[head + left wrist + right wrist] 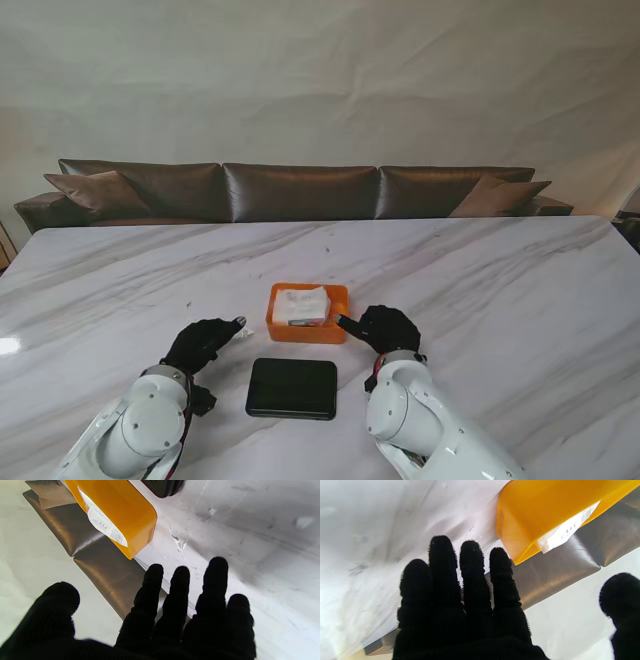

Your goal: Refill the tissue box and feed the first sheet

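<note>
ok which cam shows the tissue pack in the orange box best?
Stand view: it looks down into the orange box and shows the tissue pack whole. Both wrist views show only a strip of the pack's printed wrapper past the box wall.

Colours only: tissue box (308, 314) is bright orange, glossy; white tissue pack (301, 305) inside it, with a white label with dark print and a barcode (106, 527). Flat lid (292, 388) nearer to me is solid black. Worktop (500, 290) is white marble with grey diagonal veining. Both hands in black knit gloves: left hand (203, 343), right hand (383, 327), fingers (442, 562) black, with a pale grey tip on each thumb. Arms (135, 430) white. Sofa (300, 190) dark brown, sheeny; cushions (100, 190) the same brown. Wall (320, 80) off-white.
</note>
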### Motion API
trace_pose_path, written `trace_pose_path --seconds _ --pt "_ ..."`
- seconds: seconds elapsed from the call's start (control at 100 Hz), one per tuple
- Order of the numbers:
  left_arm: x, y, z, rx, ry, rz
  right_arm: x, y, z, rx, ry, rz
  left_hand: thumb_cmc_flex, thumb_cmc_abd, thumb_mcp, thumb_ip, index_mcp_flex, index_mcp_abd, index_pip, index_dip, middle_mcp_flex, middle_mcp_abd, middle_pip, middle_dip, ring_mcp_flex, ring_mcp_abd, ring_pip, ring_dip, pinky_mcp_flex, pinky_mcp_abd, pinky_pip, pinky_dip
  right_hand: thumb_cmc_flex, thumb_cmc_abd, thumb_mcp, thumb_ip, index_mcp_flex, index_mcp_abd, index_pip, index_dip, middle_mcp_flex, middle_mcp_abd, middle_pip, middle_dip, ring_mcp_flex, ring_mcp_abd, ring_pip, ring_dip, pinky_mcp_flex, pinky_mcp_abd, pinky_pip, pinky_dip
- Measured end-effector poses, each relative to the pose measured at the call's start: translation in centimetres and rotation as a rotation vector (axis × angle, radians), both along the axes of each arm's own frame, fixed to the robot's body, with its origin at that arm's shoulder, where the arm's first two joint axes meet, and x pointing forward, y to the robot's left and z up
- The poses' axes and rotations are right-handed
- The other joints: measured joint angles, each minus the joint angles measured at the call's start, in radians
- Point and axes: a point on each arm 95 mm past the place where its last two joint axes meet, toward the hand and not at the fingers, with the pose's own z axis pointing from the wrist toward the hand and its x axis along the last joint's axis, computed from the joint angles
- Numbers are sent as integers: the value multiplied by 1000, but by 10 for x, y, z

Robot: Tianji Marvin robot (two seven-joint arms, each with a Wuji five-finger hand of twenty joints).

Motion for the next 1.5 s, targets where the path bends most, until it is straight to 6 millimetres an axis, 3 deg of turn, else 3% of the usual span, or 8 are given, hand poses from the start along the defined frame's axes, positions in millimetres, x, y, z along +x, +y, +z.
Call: trace_pose_path --seconds 0.13,0.25,0.34,0.45,0.54,0.66,1.25,1.5 --pt "-10 1 0 -100 32 64 -21 3 11 17 26 -39 15 0 0 0 69 59 -22 0 99 68 13 7 71 2 13 -37 104 31 0 -82 -1 12 0 1 0 76 -1 -27 -22 66 0 -67 1 48 -35 -94 80 57 -10 -78" --pt "-16 0 0 -159 69 90 -37 6 16 44 45 -57 25 0 3 -1 99 110 -53 -29 142 112 13 7 104 32 23 -81 175 80 0 -138 -1 12 0 10 -15 145 0 -52 -50 114 15 -85 2 64 -52 -148 125 79 -30 -158" --pt "-19 0 -1 -168 81 102 -48 8 17 99 65 -84 27 0 16 -25 112 152 -85 -49 172 147 12 4 128 49 23 -107 219 102 -23 -198 5 12 -1 11 -26 181 3 -79 -50 139 24 -85 2 82 -72 -164 135 99 -37 -236" --pt "-22 2 1 -262 144 135 -58 12 14 177 77 -140 30 0 34 -36 134 193 -112 -62 182 181 -6 -7 131 50 23 -118 257 94 -338 -250 19 12 -1 11 -26 204 6 -90 -50 160 24 -85 2 100 -74 -172 144 118 -40 -277" --pt "-24 2 0 -384 190 163 -65 17 11 205 96 -147 36 0 47 -37 148 202 -116 -63 182 194 -6 -7 131 71 23 -118 279 122 -612 -275 31 13 -3 11 -25 205 7 -92 -50 167 24 -85 2 112 -74 -172 150 133 -43 -294" --pt "-24 4 0 -438 209 194 -70 23 8 248 108 -164 38 0 78 -37 150 213 -117 -63 182 196 -6 -7 150 73 46 -121 291 120 -640 -339 43 13 -3 12 -24 205 7 -92 -51 168 25 -85 12 113 -74 -172 166 135 -44 -306" --pt "-34 11 23 -634 263 298 -67 34 -1 285 147 -169 48 0 81 -37 150 221 2 -25 230 218 89 33 278 73 175 -104 442 141 -612 -351 66 17 -14 22 -24 205 15 -96 -51 169 25 -85 13 114 -74 -172 167 136 -44 -328" --pt "-27 20 2 -751 311 354 -65 36 -3 293 157 -157 49 0 78 -37 150 226 53 0 231 219 107 44 291 73 192 -94 451 143 -611 -367 77 17 -14 22 -24 205 15 -98 -51 170 25 -85 13 114 -74 -172 167 136 -44 -331"
